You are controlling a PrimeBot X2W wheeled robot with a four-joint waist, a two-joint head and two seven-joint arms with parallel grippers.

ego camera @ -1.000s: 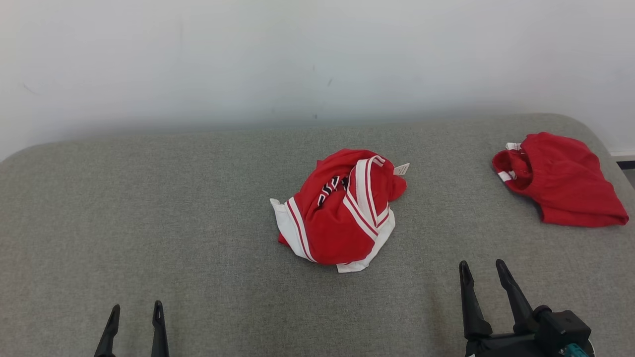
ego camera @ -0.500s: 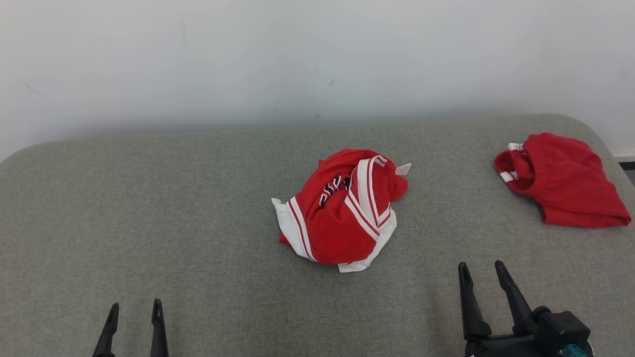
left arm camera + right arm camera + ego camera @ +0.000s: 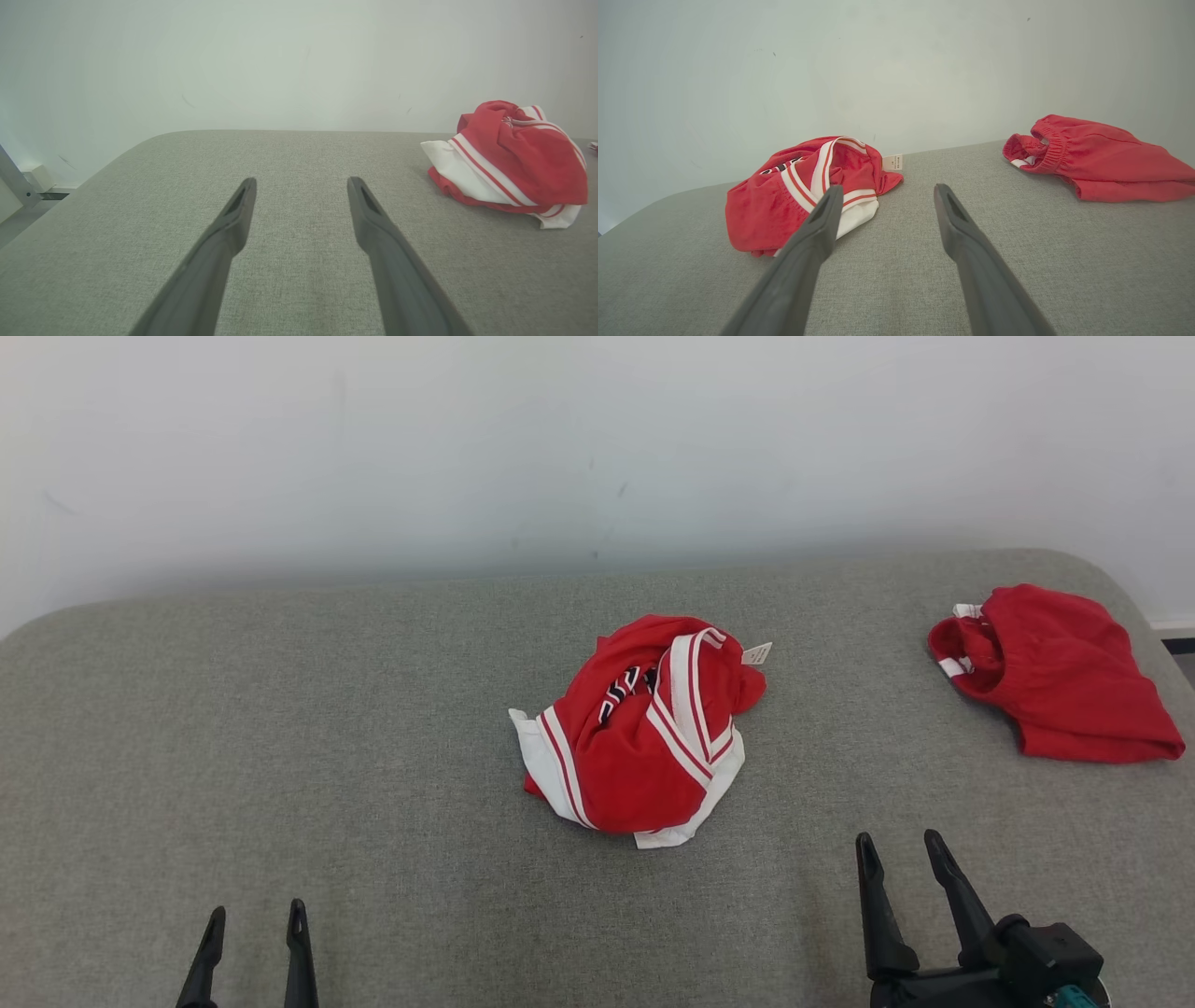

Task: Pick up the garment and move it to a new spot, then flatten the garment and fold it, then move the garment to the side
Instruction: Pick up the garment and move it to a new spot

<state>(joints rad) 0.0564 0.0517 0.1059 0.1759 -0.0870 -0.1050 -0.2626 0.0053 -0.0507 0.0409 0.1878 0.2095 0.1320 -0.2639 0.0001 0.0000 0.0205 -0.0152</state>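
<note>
The garment (image 3: 644,733), a red jersey with white sleeves and red-and-white striped trim, lies crumpled in a heap at the middle of the grey padded table (image 3: 280,728). A small white label sticks out at its far right. It also appears at the right of the left wrist view as the garment (image 3: 514,161) and at the centre left of the right wrist view as the garment (image 3: 803,196). My left gripper (image 3: 254,919) hovers open at the near left, well short of it. Open too is my right gripper (image 3: 898,847), near and to the right of the heap, holding nothing.
A smaller plain red garment (image 3: 1055,672) with slight white trim lies at the far right of the table, also seen as the red garment (image 3: 1097,156). A white wall (image 3: 597,448) rises behind the table's rounded far edge. A metal leg and floor (image 3: 18,191) show past the left edge.
My right gripper has drawn slightly down and to the left in the head view. The garment and the left gripper have not moved.
</note>
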